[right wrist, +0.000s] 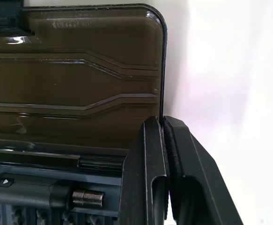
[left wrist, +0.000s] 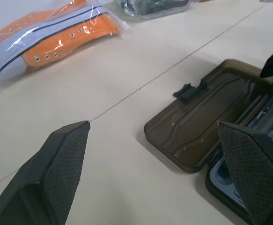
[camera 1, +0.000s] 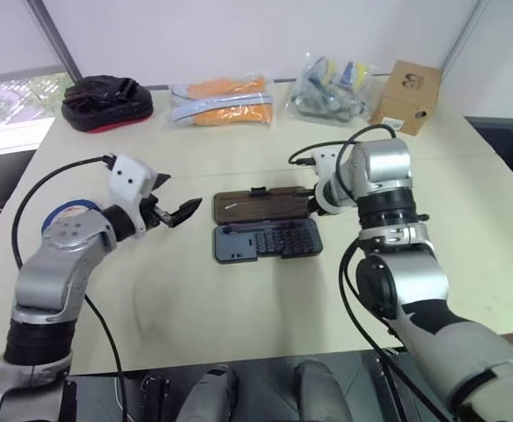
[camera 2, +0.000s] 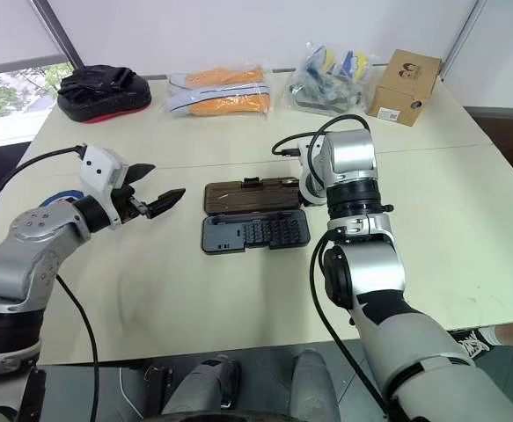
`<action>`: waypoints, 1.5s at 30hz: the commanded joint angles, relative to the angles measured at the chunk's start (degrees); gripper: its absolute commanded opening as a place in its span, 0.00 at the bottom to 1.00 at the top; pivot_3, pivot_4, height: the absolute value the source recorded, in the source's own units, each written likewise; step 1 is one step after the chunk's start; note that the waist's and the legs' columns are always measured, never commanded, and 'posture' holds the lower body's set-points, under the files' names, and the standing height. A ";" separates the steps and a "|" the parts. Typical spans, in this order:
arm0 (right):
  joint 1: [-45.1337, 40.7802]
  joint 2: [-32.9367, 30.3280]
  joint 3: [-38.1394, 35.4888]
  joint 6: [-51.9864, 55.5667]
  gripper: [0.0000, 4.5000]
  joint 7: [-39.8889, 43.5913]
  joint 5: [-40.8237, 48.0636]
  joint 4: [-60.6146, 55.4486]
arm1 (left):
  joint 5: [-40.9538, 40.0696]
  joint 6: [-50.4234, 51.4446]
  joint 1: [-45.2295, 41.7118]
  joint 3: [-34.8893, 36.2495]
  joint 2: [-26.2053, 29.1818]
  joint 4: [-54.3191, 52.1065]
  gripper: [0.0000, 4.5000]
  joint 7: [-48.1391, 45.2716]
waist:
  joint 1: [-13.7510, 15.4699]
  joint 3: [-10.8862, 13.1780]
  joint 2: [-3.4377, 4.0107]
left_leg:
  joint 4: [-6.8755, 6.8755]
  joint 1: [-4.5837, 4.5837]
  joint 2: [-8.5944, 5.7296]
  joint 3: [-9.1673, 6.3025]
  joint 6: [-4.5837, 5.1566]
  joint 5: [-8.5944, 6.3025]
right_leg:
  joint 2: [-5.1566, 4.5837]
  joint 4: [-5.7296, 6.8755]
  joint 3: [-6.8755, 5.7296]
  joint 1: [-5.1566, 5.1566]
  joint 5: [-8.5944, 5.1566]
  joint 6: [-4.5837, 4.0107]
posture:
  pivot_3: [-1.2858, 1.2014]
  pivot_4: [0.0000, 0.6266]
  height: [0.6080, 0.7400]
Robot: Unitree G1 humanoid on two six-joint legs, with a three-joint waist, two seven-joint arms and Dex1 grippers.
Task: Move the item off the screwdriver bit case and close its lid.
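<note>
- Fingers of your left gripper stand wide apart with nothing between them, hovering off the left end of the screwdriver bit case, well apart from it.
- Fingers of your right gripper are pressed together, pinching the edge of the case's lid. In the right wrist view their tips sit at the right-hand edge of the lid, near its corner.
- Case lies open near the middle of the tabletop, rows of bits showing in the dark tray.
- Lid is folded back flat on the far side of the case, latch tab on its far edge.
- Blue tape roll shows as a blue arc beside your left arm, far off the case's left end, partly hidden.
- Beyond the case, along the tabletop's far edge: black pouch with red trim, bagged orange shoes, a clear bag of odds, a cardboard box.
</note>
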 commanded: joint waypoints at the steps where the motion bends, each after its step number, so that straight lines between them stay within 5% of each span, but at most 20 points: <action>1: 0.75 0.99 -0.47 1.15 0.02 -0.56 2.11 -1.86 | 0.35 -1.18 -1.02 0.54 0.75 -0.69 1.00 -0.18 | -0.02 0.00 0.00 | 0.00 0.00 0.00 0.00 0.00 0.00 | 0.00 0.00 0.00 0.00 0.00 0.00 | 0.52 0.24 1.00; 5: 1.96 -0.19 4.76 1.15 0.02 1.95 6.96 -3.51 | 0.45 -1.32 -1.20 0.62 0.71 -0.48 1.00 -0.15 | -0.12 0.00 0.00 | 0.00 0.00 0.01 0.00 0.00 0.00 | 0.01 0.00 0.01 0.00 0.00 0.00 | 0.52 0.24 1.00; 9: 3.27 -7.31 19.32 1.15 0.02 8.71 21.07 -6.48 | 0.63 -1.53 -1.29 0.51 0.76 -0.40 1.00 -0.21 | -0.45 0.00 0.00 | -0.01 0.00 0.02 0.01 0.00 0.00 | 0.01 -0.01 0.01 -0.01 0.00 0.00 | 0.52 0.24 1.00; 17: 2.25 -15.83 28.50 1.15 0.02 2.25 40.34 -5.85 | 0.71 -1.62 -1.35 0.44 0.68 -0.54 1.00 -0.10 | -0.45 0.00 -0.01 | -0.03 0.00 0.01 0.01 0.00 0.00 | 0.01 -0.04 0.00 0.00 0.00 0.00 | 0.52 0.24 1.00; 32: 7.96 -22.55 18.32 1.15 0.02 -33.59 65.44 -3.99 | 1.63 -2.05 -1.51 -0.39 0.01 -0.44 1.00 -0.21 | 2.03 -0.02 -0.04 | 0.13 -0.01 -0.03 0.03 0.01 0.00 | -0.01 -0.07 0.00 0.11 0.00 0.00 | 0.52 0.24 1.00; 45: 16.16 -30.15 18.39 1.15 0.02 -58.91 95.28 -9.64 | 1.83 -2.97 -2.93 -1.12 0.36 1.24 1.00 -1.01 | 3.30 -0.02 -0.06 | 0.19 -0.01 -0.07 0.02 0.02 0.00 | -0.02 -0.21 -0.02 0.30 0.00 0.00 | 0.52 0.24 1.00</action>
